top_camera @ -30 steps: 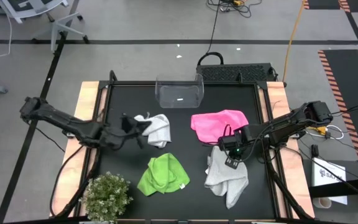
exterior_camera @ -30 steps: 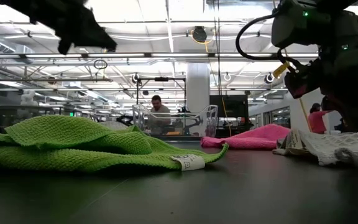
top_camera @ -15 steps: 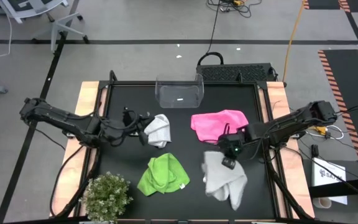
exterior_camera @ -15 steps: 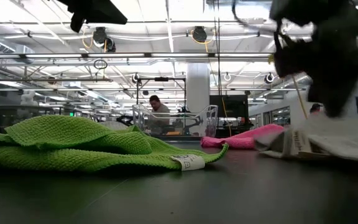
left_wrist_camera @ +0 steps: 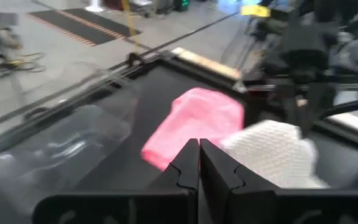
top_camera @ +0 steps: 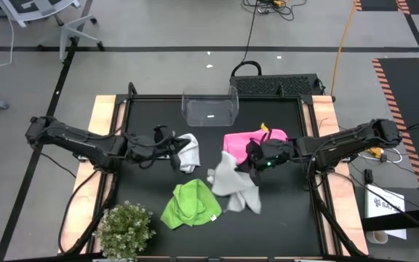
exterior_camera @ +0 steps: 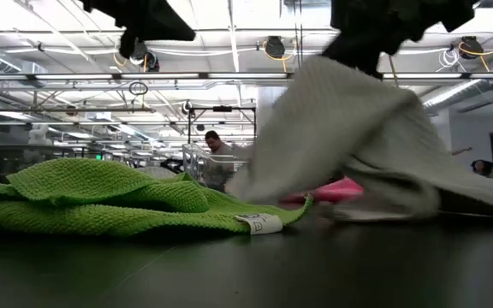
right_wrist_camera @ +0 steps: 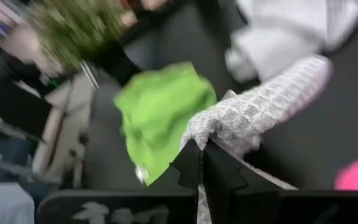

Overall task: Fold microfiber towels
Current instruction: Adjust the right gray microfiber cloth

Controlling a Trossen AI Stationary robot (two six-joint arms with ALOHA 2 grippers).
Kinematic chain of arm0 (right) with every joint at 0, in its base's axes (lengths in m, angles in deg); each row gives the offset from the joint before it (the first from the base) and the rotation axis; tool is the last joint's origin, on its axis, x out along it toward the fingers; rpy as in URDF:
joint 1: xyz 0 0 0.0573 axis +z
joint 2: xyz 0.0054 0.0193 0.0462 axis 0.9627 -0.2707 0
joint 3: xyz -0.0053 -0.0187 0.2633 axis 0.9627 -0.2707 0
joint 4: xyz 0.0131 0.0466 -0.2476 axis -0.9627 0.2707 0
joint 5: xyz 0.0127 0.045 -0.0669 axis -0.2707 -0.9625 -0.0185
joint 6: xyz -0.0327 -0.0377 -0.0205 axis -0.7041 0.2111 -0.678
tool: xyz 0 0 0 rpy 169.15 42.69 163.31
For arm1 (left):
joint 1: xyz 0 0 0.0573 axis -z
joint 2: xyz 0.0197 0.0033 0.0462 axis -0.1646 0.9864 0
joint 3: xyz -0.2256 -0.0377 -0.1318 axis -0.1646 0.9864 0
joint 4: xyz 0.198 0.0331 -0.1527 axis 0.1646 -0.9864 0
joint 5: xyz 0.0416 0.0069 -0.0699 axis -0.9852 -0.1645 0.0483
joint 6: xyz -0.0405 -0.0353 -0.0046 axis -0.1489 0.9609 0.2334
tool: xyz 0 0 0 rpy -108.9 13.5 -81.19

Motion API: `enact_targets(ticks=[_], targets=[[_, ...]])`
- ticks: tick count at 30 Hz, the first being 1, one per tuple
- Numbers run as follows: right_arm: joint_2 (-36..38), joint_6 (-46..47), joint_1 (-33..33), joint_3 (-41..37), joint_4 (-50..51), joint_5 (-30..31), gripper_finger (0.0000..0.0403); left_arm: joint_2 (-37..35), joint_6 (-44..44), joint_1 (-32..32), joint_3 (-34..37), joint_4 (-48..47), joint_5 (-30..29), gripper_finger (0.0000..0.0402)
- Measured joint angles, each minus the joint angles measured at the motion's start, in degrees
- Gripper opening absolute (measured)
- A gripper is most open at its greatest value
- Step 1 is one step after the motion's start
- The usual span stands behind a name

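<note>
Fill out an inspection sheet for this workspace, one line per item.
Surface: black tabletop, wooden side strips.
Job's things: green towel crumpled at front; pink towel crumpled toward the back right; one white towel crumpled at centre left; the other white towel lifted and hanging.
Clutter: clear bin at the back edge; small plant at the front left corner.
Grippers: right gripper shut on the hanging white towel; left gripper shut and empty, high above the table.
Cables: black and orange cables on the floor behind.
Surroundings: office chair; a person in the room behind.

Green towel (exterior_camera: 101, 201) nubby cloth; table (top_camera: 144, 211) matt black.
</note>
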Motion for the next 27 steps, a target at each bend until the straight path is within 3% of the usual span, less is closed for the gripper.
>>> enact_targets(ticks=[6,15,27], targets=[[1.93,-3.65,-1.76,0.02,-10.31,0.09,0.0,5.21,2.09,-1.63,0.04,5.29,4.54,0.0014],[2.82,-4.32,-2.39,0.0,-3.67,4.56,0.0,7.14,3.0,-3.06,0.07,7.9,7.51,0.0035],[-14.42,-3.82,-2.28,-0.09,-13.17,2.67,0.0,6.3,-1.3,-3.3,0.09,11.23,7.09,0.001]])
